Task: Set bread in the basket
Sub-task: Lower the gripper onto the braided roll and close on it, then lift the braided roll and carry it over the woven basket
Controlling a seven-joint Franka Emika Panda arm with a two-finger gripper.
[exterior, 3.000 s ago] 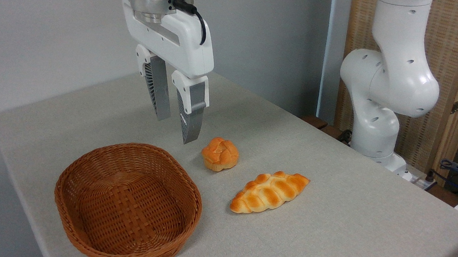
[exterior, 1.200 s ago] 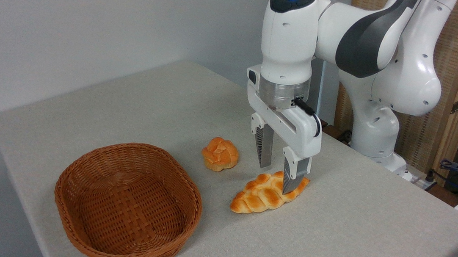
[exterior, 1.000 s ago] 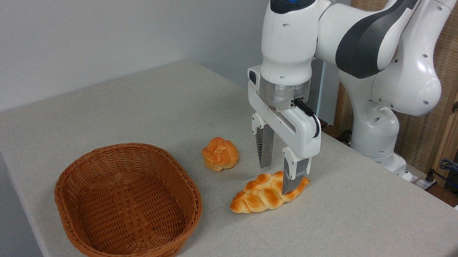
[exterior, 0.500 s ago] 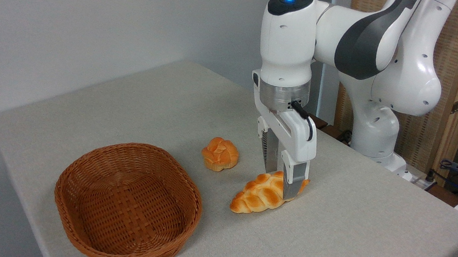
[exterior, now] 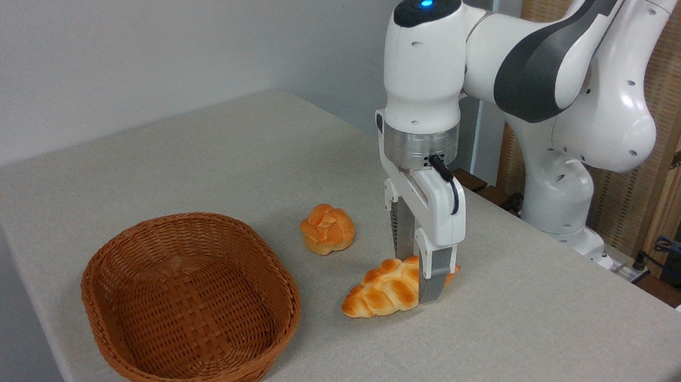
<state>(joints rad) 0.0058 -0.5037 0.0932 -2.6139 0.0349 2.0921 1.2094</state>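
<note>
Right of centre we see the gripper (exterior: 418,283) down over the bread (exterior: 391,289) on the table (exterior: 521,336), fingers astride its right end, jaws apart, the basket (exterior: 189,305) lower left.

No readable text, labels, brand names, numbers or signs appear anywhere in the scene. The white robot arm (exterior: 448,69), the wicker basket (exterior: 117,269) and the grey table (exterior: 550,365) all carry plain, unmarked surfaces.
</note>
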